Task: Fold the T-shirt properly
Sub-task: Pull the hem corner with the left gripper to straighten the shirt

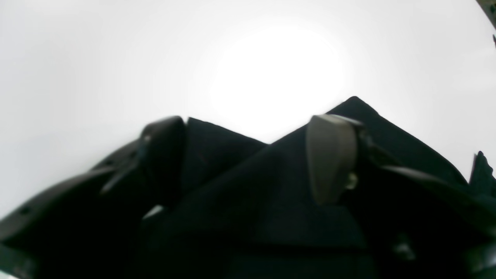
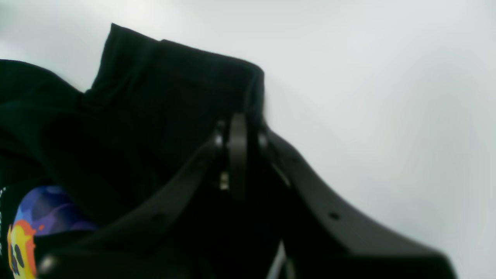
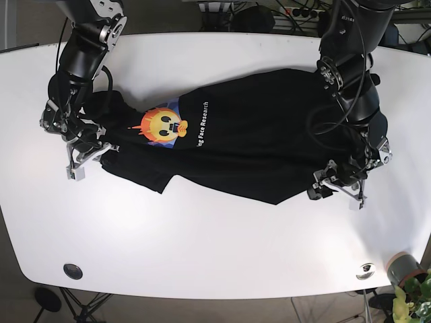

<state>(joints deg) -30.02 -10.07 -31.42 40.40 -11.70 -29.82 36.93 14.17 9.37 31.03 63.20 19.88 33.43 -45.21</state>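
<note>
A black T-shirt (image 3: 249, 134) lies spread across the white table (image 3: 202, 242), with an orange face print (image 3: 161, 124) near its left end. My right gripper (image 3: 86, 156) is at the shirt's left edge. In the right wrist view its jaws (image 2: 237, 128) stand together, pinching black cloth (image 2: 162, 97), and the print (image 2: 23, 228) shows at lower left. My left gripper (image 3: 335, 188) is at the shirt's lower right corner. In the left wrist view the left gripper (image 1: 248, 155) has its fingers wide apart, with black cloth (image 1: 252, 201) lying between them.
A black round fitting (image 3: 73, 271) sits near the table's front left. A metal fitting (image 3: 366, 270) and a grey cup (image 3: 402, 268) beside a plant are at the front right. Cables hang behind the table's far edge.
</note>
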